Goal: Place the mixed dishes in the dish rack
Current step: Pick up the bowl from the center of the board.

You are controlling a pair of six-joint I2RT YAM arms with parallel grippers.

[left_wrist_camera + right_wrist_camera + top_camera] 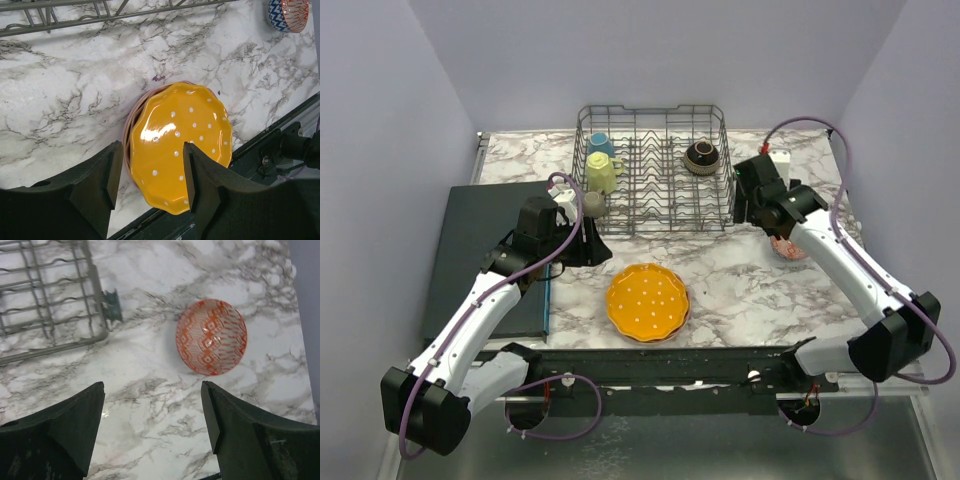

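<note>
The rectangular grey wire dish rack [655, 170] stands at the far middle of the white marble-patterned tabletop [740, 280]. In its left end a small blue mug [600, 143] sits behind a small yellow mug [603, 172], and a dark brown bowl [702, 155] rests towards the right end. A small olive mug [592, 205] is at the rack's near left corner; whether it is inside the wire or just outside, the top view does not settle.

The scalloped orange plate with white dots [177, 150] lies flat on the table in front of the rack, on top of at least one other plate whose pinkish rim [127, 145] shows at its left edge. The left gripper [152, 165] hangs behind and to the left of this stack with its jaws apart and nothing between them — the plate is well below the pads.

The right gripper [152, 410] is spread wide and empty, near the rack's right end. Beyond it, on the table, sits the round bowl with an orange-patterned inside and blue-patterned outside [211, 337], upright and apart from the rack. A dark flat mat [485, 255] lies at the left.
</note>
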